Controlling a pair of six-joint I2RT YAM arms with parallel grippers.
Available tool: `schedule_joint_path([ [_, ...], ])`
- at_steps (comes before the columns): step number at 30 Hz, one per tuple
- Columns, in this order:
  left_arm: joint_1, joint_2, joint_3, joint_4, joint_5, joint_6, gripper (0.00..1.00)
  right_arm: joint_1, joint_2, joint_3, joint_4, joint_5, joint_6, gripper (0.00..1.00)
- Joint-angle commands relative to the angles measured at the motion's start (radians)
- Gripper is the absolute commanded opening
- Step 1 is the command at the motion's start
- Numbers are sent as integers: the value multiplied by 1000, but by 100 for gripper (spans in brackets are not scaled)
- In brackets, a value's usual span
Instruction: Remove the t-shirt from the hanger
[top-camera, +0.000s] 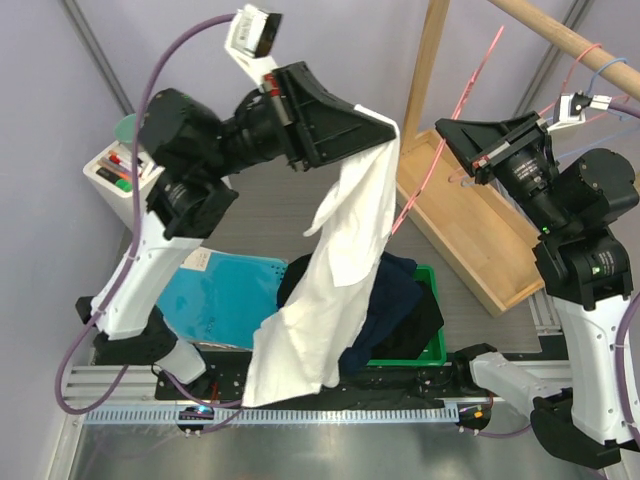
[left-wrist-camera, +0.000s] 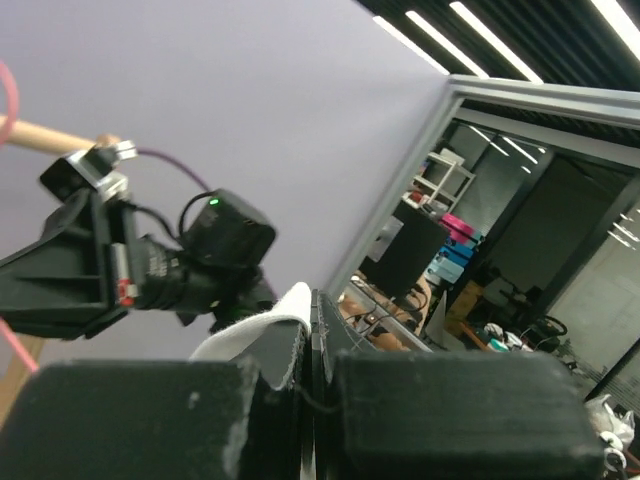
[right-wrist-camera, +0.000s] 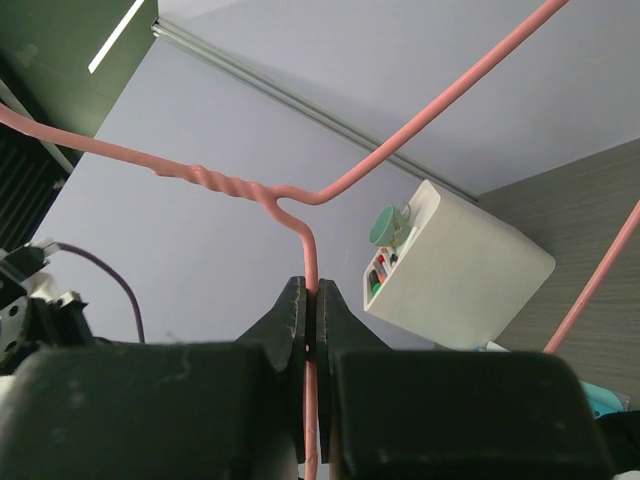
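Note:
The white t-shirt (top-camera: 335, 270) hangs from my left gripper (top-camera: 388, 125), which is shut on its top edge high above the table; its hem reaches the near rail. In the left wrist view a strip of white fabric (left-wrist-camera: 262, 325) sticks out between the closed jaws of that gripper (left-wrist-camera: 310, 305). My right gripper (top-camera: 447, 135) is shut on the pink wire hanger (top-camera: 437, 155), held up to the right of the shirt. In the right wrist view the hanger (right-wrist-camera: 305, 240) runs between the closed jaws of the right gripper (right-wrist-camera: 312, 295). The hanger wire is bare.
A green bin (top-camera: 432, 345) holds dark clothes (top-camera: 395, 305) behind the shirt. A wooden tray (top-camera: 470, 235) lies at the right under a wooden rail (top-camera: 570, 40). A blue mat (top-camera: 220, 295) lies at the left. A white box with pens (top-camera: 120, 170) stands far left.

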Motion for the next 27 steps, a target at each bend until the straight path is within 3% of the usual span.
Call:
schedule_joint_path([
  [1, 10, 54, 68, -12, -22, 31, 0, 4, -22, 18, 37, 23, -24, 1],
  [5, 23, 102, 113, -21, -10, 25, 0, 4, -19, 44, 12, 40, -38, 1],
  [8, 36, 79, 65, -32, -9, 48, 0, 4, -20, 58, -1, 54, -50, 1],
  [13, 42, -45, -184, -55, -73, 137, 0, 4, -28, 51, -9, 76, -63, 1],
  [19, 54, -133, -346, -199, -176, 260, 0, 2, -28, 45, -14, 92, -75, 1],
  [27, 126, -133, -348, -256, -205, 294, 0, 4, -23, 48, -29, 146, -101, 1],
])
